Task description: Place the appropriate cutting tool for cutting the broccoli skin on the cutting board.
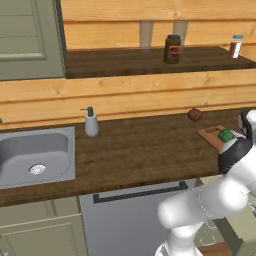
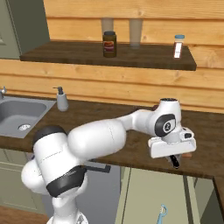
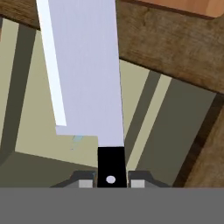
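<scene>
My gripper [image 3: 111,181] is shut on the black handle of the knife [image 3: 85,65], whose long silver blade runs up the hand view away from me. The blade hangs over the counter's front edge, above the open drawer below. A corner of the light reddish-brown cutting board [image 3: 183,6] shows beyond the blade tip. In the right base view the gripper [image 2: 175,161] hangs just past the counter edge, pointing down. The cutting board [image 1: 212,134] lies at the counter's right end with the green broccoli [image 1: 226,135] on it, partly behind my arm.
A brown roundish lump [image 1: 195,114] sits behind the board. A soap dispenser [image 1: 91,122] stands by the sink [image 1: 35,155] at the left. A jar [image 1: 172,48] and a spice bottle [image 1: 235,46] are on the shelf. A small pale bluish tool [image 2: 162,213] lies in the open drawer under the counter.
</scene>
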